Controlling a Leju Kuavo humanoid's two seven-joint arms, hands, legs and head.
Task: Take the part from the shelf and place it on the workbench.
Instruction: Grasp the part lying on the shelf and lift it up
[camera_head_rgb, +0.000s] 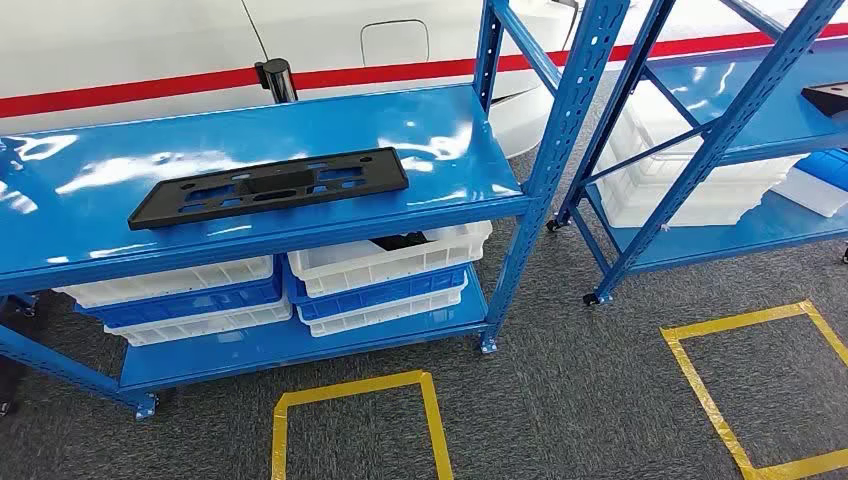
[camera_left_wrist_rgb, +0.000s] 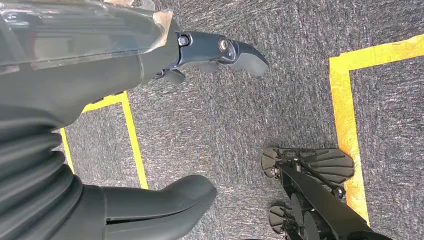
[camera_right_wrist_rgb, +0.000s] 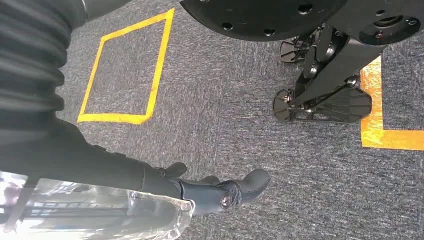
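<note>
A workshop: blue steel shelving (camera_head_rgb: 560, 110), stacked crates (camera_head_rgb: 385, 270), floor tape (camera_head_rgb: 350, 390).

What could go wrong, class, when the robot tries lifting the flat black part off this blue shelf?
1. The black part is long and flat; gripped at one end, it may tip or slip on the glossy shelf.
2. The upright post stands near its end; swinging the part could knock it.
</note>
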